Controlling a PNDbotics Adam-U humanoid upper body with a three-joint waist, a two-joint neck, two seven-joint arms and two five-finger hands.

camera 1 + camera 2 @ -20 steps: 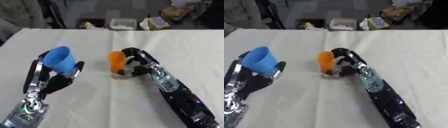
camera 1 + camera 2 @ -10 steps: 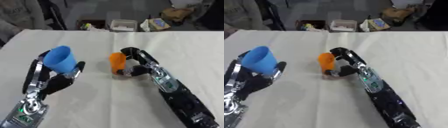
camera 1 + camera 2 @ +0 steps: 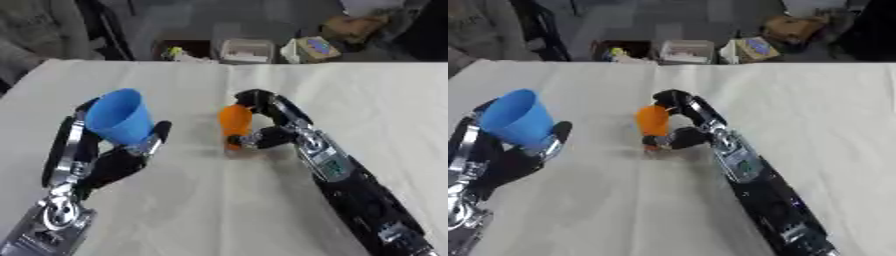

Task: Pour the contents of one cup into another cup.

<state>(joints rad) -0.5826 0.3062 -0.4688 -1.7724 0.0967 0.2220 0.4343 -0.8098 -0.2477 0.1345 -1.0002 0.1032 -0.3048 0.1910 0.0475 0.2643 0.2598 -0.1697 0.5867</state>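
Note:
A blue cup (image 3: pixel 120 116) is held above the table at the left, mouth up and tilted a little. My left hand (image 3: pixel 108 159) is shut on its lower part. An orange cup (image 3: pixel 234 121) stands near the table's middle. My right hand (image 3: pixel 267 125) is curled round it from the right, fingers over its far side and thumb near its base. I cannot see to the bottom of either cup.
The white cloth-covered table (image 3: pixel 210 210) fills the view. Beyond its far edge stand a clear plastic box (image 3: pixel 246 50), cardboard boxes (image 3: pixel 308 49) and dark clutter on the floor.
The whole picture has shifted slightly, so the camera moved. Both hands keep their hold on the cups with little visible motion.

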